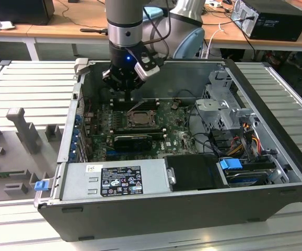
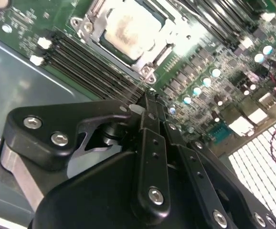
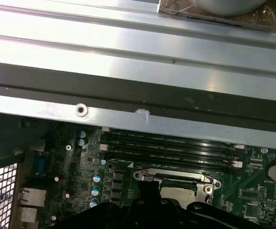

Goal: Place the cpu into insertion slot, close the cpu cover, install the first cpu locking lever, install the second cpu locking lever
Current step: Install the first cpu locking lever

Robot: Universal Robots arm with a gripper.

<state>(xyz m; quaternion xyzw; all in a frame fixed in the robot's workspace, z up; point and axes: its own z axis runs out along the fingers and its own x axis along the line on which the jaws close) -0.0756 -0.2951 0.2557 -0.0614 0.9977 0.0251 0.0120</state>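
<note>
Pincer (image 2: 149, 101) is hanging tip-down, drawn narrow and gripping nothing. It is hovering over the memory slots (image 2: 88, 59), just beside the insertion slot (image 1: 130, 123). Cannot tell whether it is touching anything.

The cpu (image 2: 131, 28) is lying seated in the slot, its silver-grey top showing a smudge. The cpu cover (image 2: 114, 52) is looking folded down, its frame ringing the chip on all sides.

Judging the placing and the cover-closing as done, so the work is standing at the locking levers. Cannot make the levers out well enough to say whether either is latched.

Lever work is calling for a narrow tip set right against a thin wire arm. It needs a steady press down and under the catch, staying clear of the memory slots and the chip face.

In the exterior view the arm is coming straight down from above, wrist upright with a blue light glowing on it. It is standing near the far wall of the computer case (image 1: 203, 73).

The motherboard (image 1: 177, 137) is lying flat in the open case, with the grey power supply box (image 1: 114, 180) along the near edge. The case is resting on a ribbed metal desk (image 1: 31, 83).
</note>
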